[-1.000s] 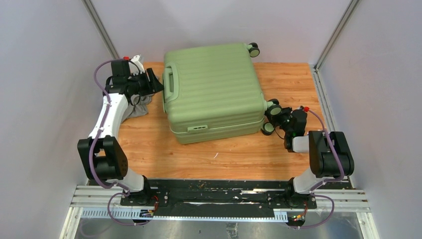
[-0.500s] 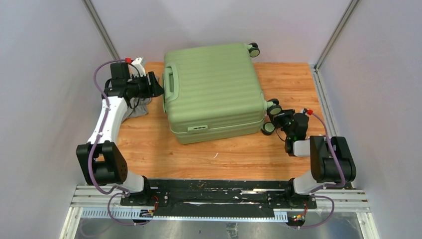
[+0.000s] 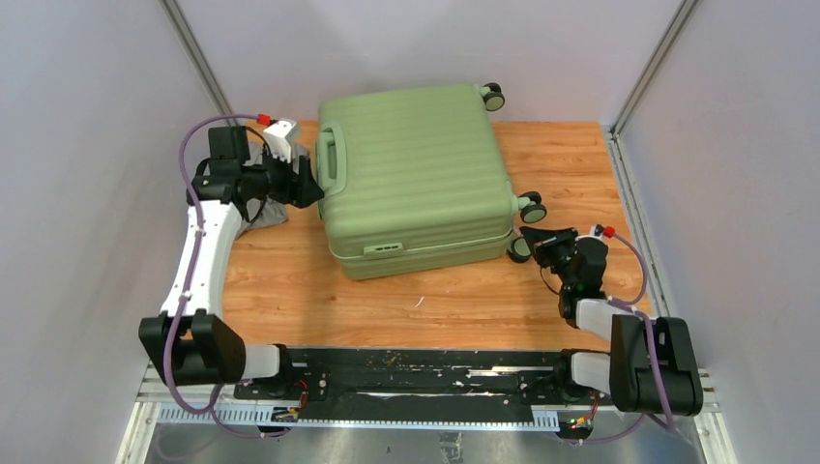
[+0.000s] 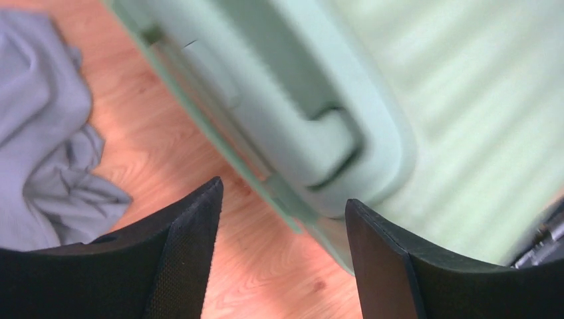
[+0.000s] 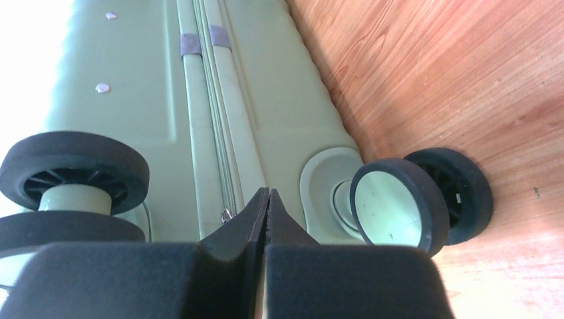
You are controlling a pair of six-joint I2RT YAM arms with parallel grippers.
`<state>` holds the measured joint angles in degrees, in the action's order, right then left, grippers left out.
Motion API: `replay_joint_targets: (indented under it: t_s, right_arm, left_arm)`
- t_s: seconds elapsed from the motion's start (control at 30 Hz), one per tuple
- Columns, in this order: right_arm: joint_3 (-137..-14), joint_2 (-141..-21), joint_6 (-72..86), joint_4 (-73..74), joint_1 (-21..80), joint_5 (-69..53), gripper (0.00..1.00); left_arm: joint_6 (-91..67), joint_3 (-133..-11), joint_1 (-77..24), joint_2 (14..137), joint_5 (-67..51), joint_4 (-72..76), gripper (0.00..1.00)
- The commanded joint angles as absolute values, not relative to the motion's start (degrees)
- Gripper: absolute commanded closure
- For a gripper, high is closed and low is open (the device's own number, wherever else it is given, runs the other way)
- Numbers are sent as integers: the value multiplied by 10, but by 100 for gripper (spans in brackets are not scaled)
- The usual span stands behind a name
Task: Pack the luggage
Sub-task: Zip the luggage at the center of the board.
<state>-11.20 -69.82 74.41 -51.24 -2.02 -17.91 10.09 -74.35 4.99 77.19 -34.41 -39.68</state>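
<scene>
Overhead camera looks down; wrist cameras closely face the luggage (image 3: 416,174)

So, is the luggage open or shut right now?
Shut. The luggage lies flat with both shells together; the right wrist view shows its seam closed, and no lining is visible.

I see a crumpled grey cloth (image 4: 46,133), possibly a shirt, lying on the wooden tabletop (image 3: 435,300) toward its far-left side.

Ribbed matt plastic luggage (image 3: 416,164), wood-grain table (image 3: 435,300), crumpled grey cloth (image 4: 40,119)
</scene>
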Motion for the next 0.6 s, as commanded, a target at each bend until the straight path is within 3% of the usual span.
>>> replay_joint_targets:
  t_s: [0.0, 0.33, 0.57]
  right_arm:
    - [-101, -668, 694, -468, -9, -244, 100]
    - [-116, -605, 588, -384, -9, -324, 100]
    - [-112, -580, 538, -360, -8, -370, 100]
  left_arm:
    - [207, -775, 16, 699, -423, -459, 29]
    - [372, -737, -159, 620, -282, -516, 25]
    - [362, -750, -172, 633, -282, -516, 25]
